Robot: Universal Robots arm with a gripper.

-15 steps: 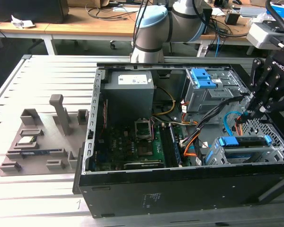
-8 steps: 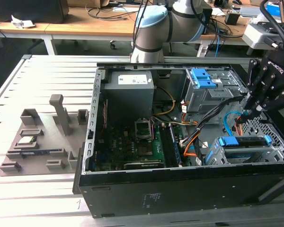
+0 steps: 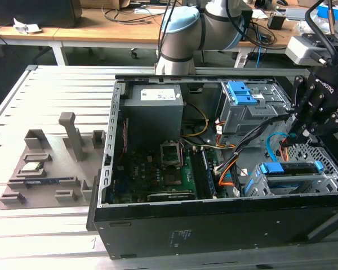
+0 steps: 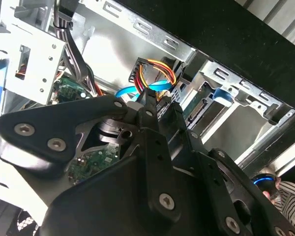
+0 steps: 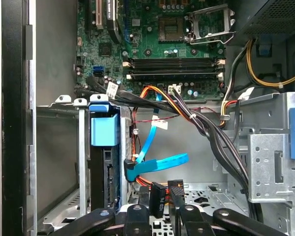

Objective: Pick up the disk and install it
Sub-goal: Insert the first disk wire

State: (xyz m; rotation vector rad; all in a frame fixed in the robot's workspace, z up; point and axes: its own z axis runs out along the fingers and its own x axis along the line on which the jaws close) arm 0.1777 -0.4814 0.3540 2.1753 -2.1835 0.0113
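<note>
cable bundle (image 5: 206,128) crossing case, drive cage (image 5: 273,157) alongside

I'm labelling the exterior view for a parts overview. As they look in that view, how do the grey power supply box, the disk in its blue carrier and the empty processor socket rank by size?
1. Power supply box, clearly largest.
2. The disk, seen nearly edge-on in its bay, so it looks thinner than it is.
3. Processor socket, smallest.
</note>
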